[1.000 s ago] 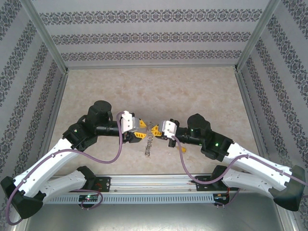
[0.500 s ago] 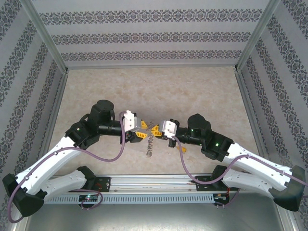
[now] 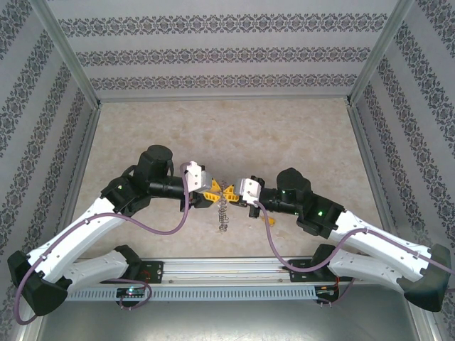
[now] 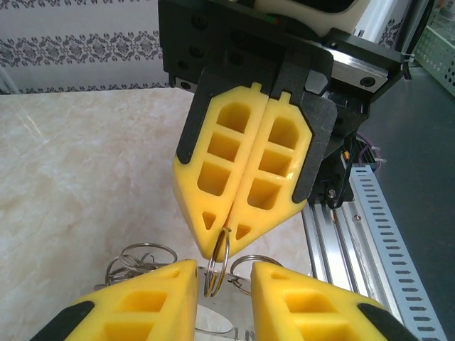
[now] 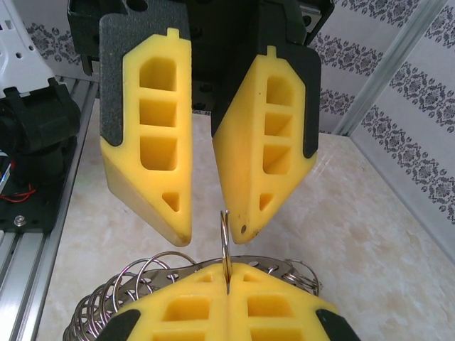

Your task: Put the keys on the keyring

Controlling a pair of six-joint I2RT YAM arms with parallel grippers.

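The left claw (image 3: 212,192), with hollow-celled yellow fingers, is held agape and has been brought nearer the right than a second before. Between the two, the keyring (image 3: 222,213), a chain of thin silvery wire rings, is hung over the marbled surface (image 3: 284,135). One ring is pinched edge-on in the closed right claw (image 3: 229,192). A tiny yellow key (image 3: 269,221) is seen beside the right arm.

keyring (image 5: 106,298) coils partly behind right pincer (image 5: 227,273), cropped (bottom edge)
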